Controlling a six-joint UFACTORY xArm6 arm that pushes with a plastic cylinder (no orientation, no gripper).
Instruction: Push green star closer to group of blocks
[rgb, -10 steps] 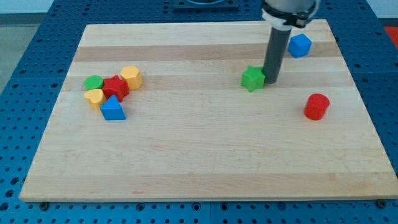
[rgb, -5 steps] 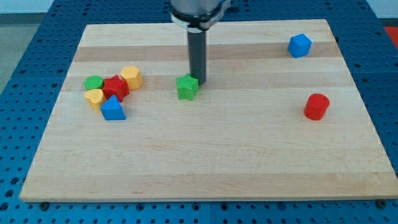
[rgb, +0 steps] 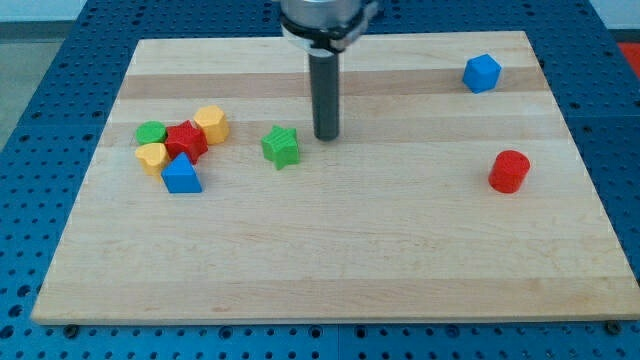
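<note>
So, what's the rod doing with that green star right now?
My tip on the board, right of green star, a gap between them. Star short of the block group at the view's left. Nothing between star and group.

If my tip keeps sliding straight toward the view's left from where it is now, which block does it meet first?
Probably the green star, which lies apart from my tip, left and slightly below. It might pass just above the star; depth is unclear.

A robotics lab or test bench, seen from above. A pale wooden worktop (rgb: 330, 260) lies on a blue metal base plate (rgb: 40, 100) drilled with a regular grid of holes, the kind used for mounting equipment. At the view's top corners is a strip of what may be grey floor.
</note>
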